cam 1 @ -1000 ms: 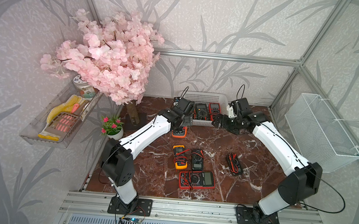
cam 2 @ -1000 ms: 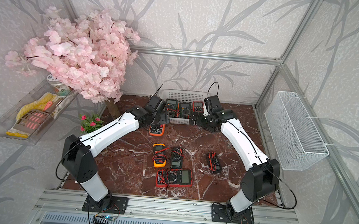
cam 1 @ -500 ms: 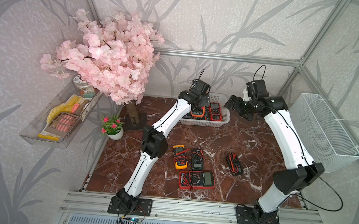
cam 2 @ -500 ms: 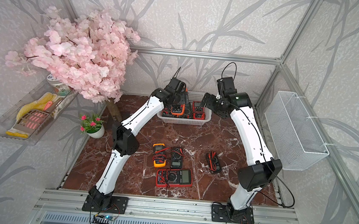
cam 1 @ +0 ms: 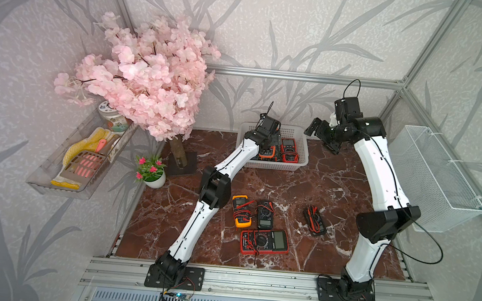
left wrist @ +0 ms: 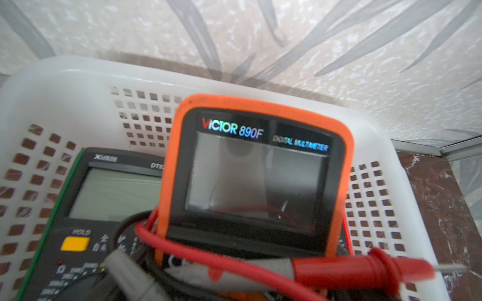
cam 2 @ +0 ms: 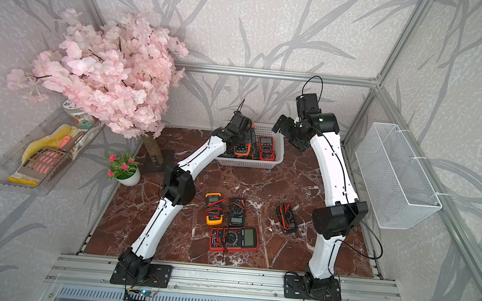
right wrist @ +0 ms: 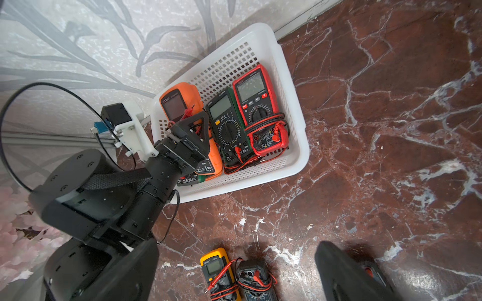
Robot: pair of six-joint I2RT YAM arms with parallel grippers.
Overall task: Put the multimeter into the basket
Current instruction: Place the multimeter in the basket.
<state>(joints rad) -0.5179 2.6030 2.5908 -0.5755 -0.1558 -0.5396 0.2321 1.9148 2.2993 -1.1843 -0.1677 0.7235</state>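
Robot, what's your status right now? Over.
Left gripper shut on orange multimeter, in basket. Right gripper open, empty, beside basket. Orange multimeter leaning over green multimeter, not released.

the basket [right wrist: 247, 178] was white, pierced in a square grid. the orange multimeter [left wrist: 260, 179] (black face, grey screen) had red leads [left wrist: 347, 268]. a green-edged meter [right wrist: 227, 122] was black, a red meter [right wrist: 257, 99] black-dialled. the table [right wrist: 391, 130] was dark red marble, veined white.

A pink blossom tree [cam 1: 148, 74] stands far left, with a potted plant [cam 1: 151, 173] just nearer. A clear tray [cam 1: 60, 192] (gloves [cam 1: 80, 147] and a jar [cam 1: 111, 117] inside) hangs left, a wire bin [cam 1: 428, 173] right.
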